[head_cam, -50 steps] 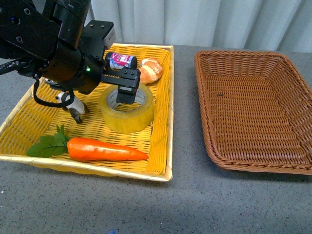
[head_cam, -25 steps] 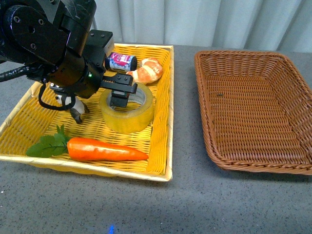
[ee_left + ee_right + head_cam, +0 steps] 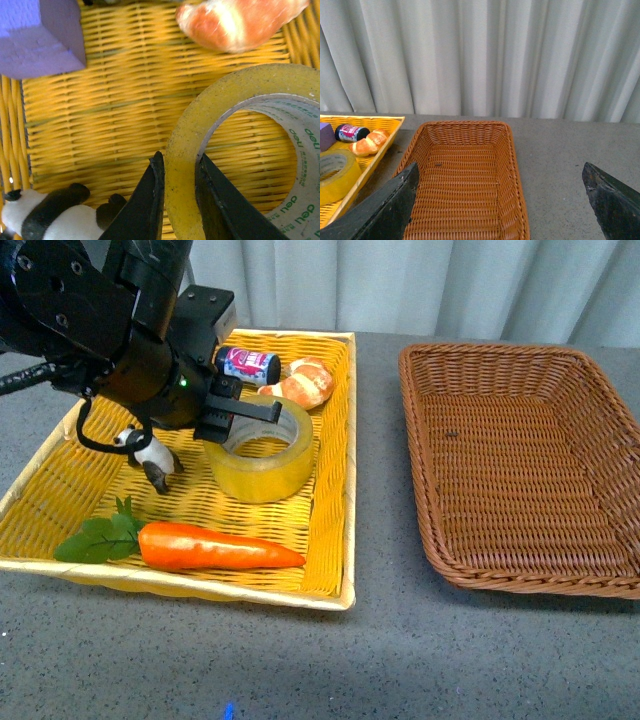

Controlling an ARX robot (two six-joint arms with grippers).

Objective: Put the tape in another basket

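The tape [image 3: 265, 465] sits in the yellow basket [image 3: 345, 470], on its right side, with a bread roll [image 3: 305, 383] and a small can [image 3: 248, 364] behind it, a toy panda [image 3: 150, 452] to its left and a carrot [image 3: 215, 547] in front. The left gripper [image 3: 178, 167] has come down on the left part of the ring. In the left wrist view one finger stands inside the hole and the other outside, with the yellow wall of the roll pinched narrowly between them. Both fingers appear to touch the wall, so I judge the hold made, though the contact is partly hidden at the picture's edge. Whether the roll has left the basket floor I cannot tell; in the front view it looks slightly tilted.

The brown basket [image 3: 520, 460] stands well apart to the right on the grey tabletop [image 3: 380, 660]. The right gripper [image 3: 500, 170] is held back short of it, spread wide and holding nothing.

So the task looks early: reaching and gripping seem done. Lifting, carrying across the gap between the two baskets and letting go inside the brown one are all left to do.
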